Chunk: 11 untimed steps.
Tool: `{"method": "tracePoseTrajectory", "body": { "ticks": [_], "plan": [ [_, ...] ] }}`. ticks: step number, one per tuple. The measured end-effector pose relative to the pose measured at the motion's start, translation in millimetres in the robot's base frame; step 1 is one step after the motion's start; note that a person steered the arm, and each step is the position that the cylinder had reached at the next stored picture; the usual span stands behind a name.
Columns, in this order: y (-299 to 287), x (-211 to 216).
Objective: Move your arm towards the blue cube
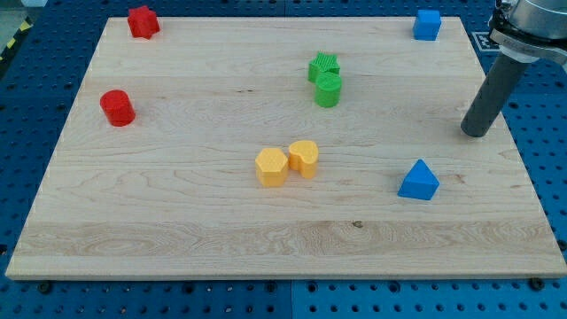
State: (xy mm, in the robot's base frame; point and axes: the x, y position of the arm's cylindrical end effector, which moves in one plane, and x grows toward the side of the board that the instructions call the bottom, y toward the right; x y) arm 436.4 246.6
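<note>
While the wooden board (pixel 266 221) fills most of the view, my arm comes in from the top right corner, its dark rod slanting down and leftward to my tip (pixel 475 134), which rests on the board near the right edge. There are no jaws here at all, only the bare rod, so nothing can open or clamp.

The blue cube (pixel 427 24) sits at the board's top right corner, above my tip and a little to the view's left, well apart from it. I judge the best approach is a straight slide up and slightly left; that path looks free of blocks. The blue triangular block (pixel 418 181) lies below and left of my tip, away from that line, so it should stay undisturbed.
</note>
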Motion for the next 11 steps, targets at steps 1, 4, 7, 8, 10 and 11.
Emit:
{"method": "tracePoseTrajectory", "body": {
  "ticks": [1,4,7,8,10,11],
  "plan": [
    [0.3,-5.4],
    [0.6,-22.3],
    [0.6,-80.7],
    [14.6,-121.4],
    [37.4,-195.1],
    [23.9,-243.0]
  ]
}}
